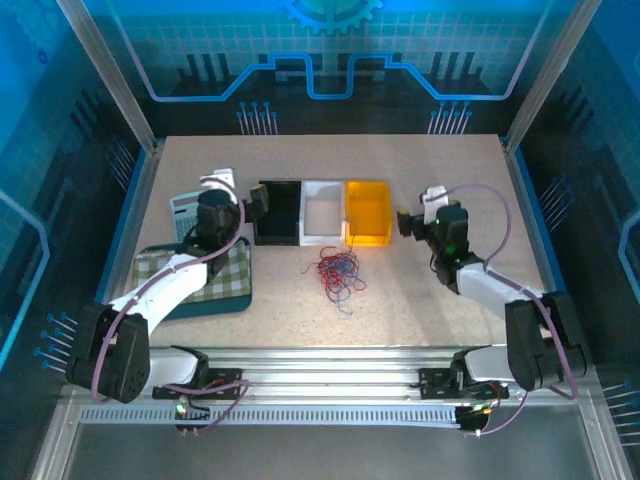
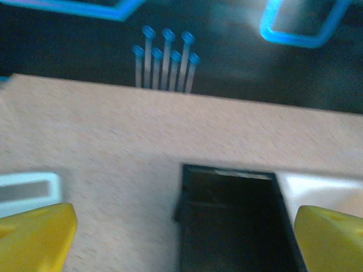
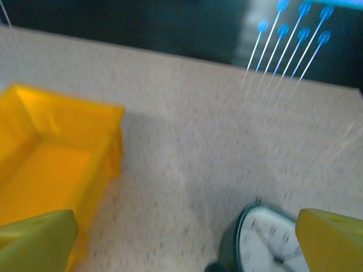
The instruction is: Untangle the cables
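Top external: cables [image 1: 338, 272] tangled mid-table just before the white bin [image 1: 322, 238], well apart from left gripper [image 1: 257, 204] and right gripper [image 1: 410, 222], both wide-jawed and empty, likely staged either side for a two-handed pull.

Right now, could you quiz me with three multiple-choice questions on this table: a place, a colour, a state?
1. Where are the cables? A in a bin; B on the table before the bins; C on the floor.
2. The middle bin's colour? A white; B red; C green.
3. The left gripper and right gripper are? A shut; B holding cables; C open, empty.
B: tangle on bare tabletop. A: white between black and yellow. C: both spread wide, nothing held.
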`<state>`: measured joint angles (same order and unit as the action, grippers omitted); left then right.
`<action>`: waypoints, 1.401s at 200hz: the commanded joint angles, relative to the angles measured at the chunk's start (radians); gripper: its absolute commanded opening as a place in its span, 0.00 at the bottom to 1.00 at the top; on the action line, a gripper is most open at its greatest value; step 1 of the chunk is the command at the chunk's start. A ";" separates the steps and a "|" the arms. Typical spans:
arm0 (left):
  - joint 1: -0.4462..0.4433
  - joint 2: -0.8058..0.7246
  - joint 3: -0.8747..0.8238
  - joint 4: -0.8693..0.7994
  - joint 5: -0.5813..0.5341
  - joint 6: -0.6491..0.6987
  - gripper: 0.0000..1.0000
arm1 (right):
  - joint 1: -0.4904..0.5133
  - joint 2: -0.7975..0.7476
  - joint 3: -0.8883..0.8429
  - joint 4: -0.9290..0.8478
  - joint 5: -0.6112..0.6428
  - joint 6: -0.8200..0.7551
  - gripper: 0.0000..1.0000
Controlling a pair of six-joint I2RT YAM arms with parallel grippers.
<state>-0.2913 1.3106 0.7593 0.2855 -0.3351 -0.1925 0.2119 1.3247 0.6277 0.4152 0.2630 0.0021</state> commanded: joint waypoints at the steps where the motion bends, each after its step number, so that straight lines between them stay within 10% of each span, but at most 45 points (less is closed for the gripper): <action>1: -0.117 0.064 0.093 -0.227 0.028 -0.135 0.99 | 0.072 -0.027 0.112 -0.264 0.069 0.037 1.00; 41: -0.234 0.169 0.186 -0.396 0.322 -0.157 0.99 | 0.235 -0.036 0.197 -0.437 0.022 0.041 0.98; 101: -0.341 0.220 0.205 -0.549 0.408 -0.067 0.93 | 0.347 -0.043 0.105 -0.481 -0.201 0.164 0.75; 147: -0.341 0.278 0.199 -0.541 0.391 -0.065 0.90 | 0.355 -0.009 0.119 -0.573 -0.423 0.165 0.44; 240: -0.342 0.314 0.198 -0.516 0.321 -0.097 0.91 | 0.420 0.072 0.120 -0.677 -0.459 0.138 0.43; 280: -0.344 0.323 0.202 -0.506 0.309 -0.118 0.91 | 0.419 0.101 0.136 -0.674 -0.442 0.136 0.13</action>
<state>-0.6350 1.6192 0.9344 -0.2276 -0.0059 -0.2905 0.6205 1.4151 0.7349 -0.2340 -0.1745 0.1528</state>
